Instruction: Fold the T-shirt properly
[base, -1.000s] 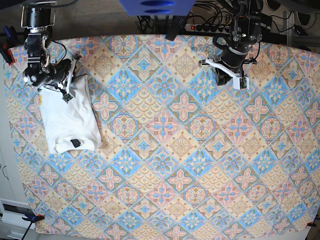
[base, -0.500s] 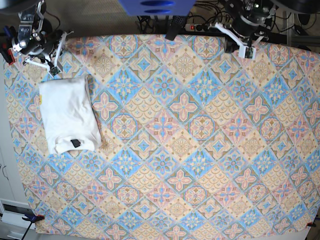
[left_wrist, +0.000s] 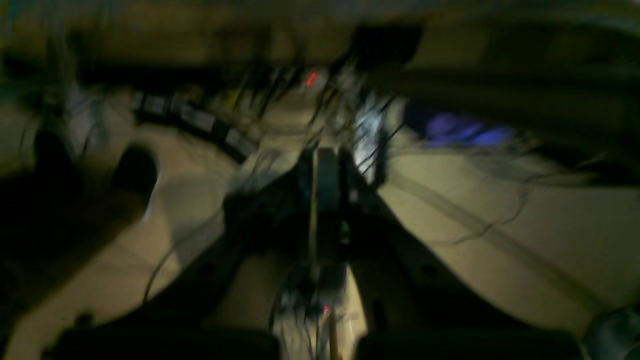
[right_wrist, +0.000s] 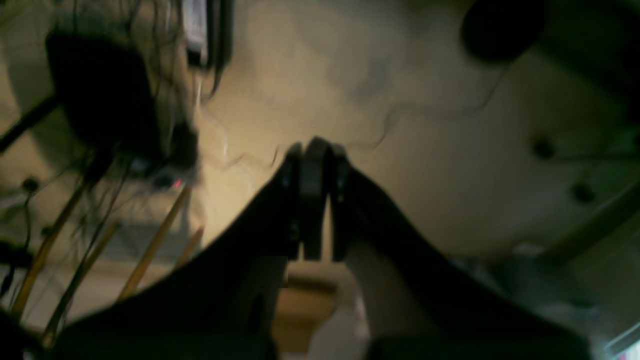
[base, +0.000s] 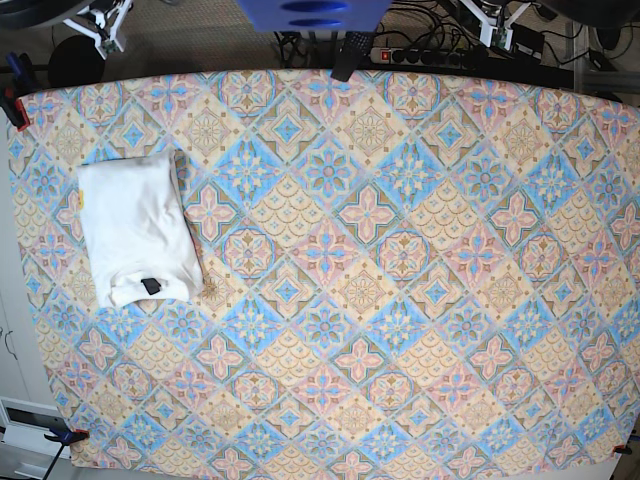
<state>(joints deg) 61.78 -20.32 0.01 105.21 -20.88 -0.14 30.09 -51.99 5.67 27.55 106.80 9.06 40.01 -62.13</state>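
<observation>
Worktop (base: 400, 300): wide, covered edge to edge by a blue-and-orange patterned tablecloth (base: 330, 250); a power strip (base: 430, 55) and cables run along the far edge.

T-shirt (base: 135, 228): a compact white rectangle near the tablecloth's left edge, toward its far corner, lying plain side up with the small black neck tag (base: 151, 286) at its near end. Judged from this, the fold looks finished.

Right claw (right_wrist: 312, 200): in its wrist view the dark fingers stand pressed together, nothing between them, pointing at floor and cables well off the T-shirt. In the base view only a sliver of that arm shows past the tablecloth's far left corner.

Left claw (left_wrist: 327, 200): heavily blurred; the fingers seem nearly together around a pale strip, but I cannot tell whether it is fully closed. It appears to hold nothing.

Risk: little remains; an arm swinging back low across the tablecloth could snag or drag the T-shirt's loose layered edge and undo the stack.
</observation>
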